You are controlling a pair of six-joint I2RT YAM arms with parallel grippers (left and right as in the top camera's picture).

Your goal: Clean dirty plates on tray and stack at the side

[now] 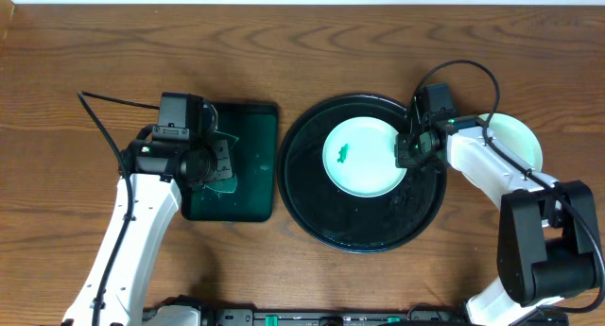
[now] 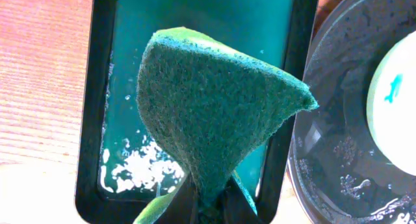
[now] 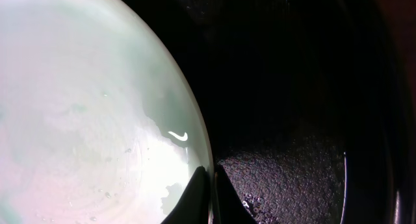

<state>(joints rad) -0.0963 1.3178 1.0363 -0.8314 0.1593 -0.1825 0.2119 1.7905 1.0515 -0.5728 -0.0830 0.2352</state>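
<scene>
A white plate [image 1: 359, 161] with a small green smear lies in the round black tray [image 1: 312, 213]. My right gripper [image 1: 408, 154] is shut on the plate's right rim. In the right wrist view its fingers [image 3: 211, 191] pinch the plate's edge [image 3: 84, 107] over the wet tray floor [image 3: 292, 120]. Another pale green plate [image 1: 518, 137] lies on the table right of the tray, partly under my right arm. My left gripper [image 1: 219, 163] is shut on a green scouring pad [image 2: 214, 107] and holds it above the rectangular green tray. A third plate is not visible.
The dark green rectangular tray [image 1: 250, 189] sits left of the black tray and holds water and foam [image 2: 140, 165]. The smeared plate [image 2: 396, 100] and black tray [image 2: 331, 120] show at the right of the left wrist view. Cables trail from both arms.
</scene>
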